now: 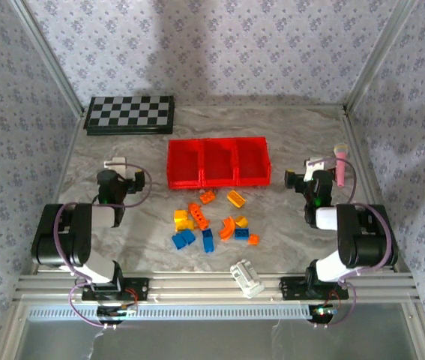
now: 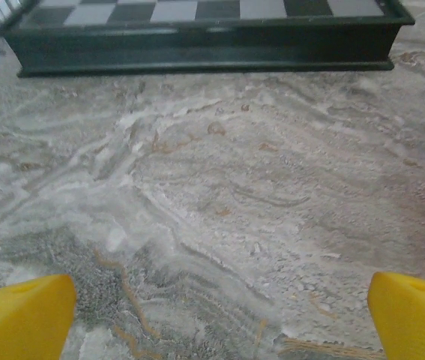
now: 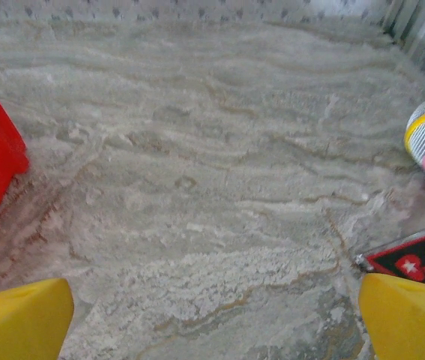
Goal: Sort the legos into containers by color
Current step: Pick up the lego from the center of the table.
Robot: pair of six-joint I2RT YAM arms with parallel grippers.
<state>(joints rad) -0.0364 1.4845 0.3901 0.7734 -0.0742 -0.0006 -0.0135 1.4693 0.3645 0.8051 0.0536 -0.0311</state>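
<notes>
Both pairs of jaws stand wide apart, gripping and touching nothing. The left gripper (image 2: 212, 319) hangs over bare table left of the bins (image 1: 216, 181). The right gripper (image 3: 212, 319) is just right of them (a red wall shows at its left). The 3 joined bins run left to right. The legos (image 1: 211, 221) lie scattered just in front of the bins, pointing every way. The checkerboard (image 1: 130, 114) lies behind the bins to the left, the mic (image 1: 341, 163) to their right, and the cylinder (image 1: 246, 277) in front, beyond the legos.
</notes>
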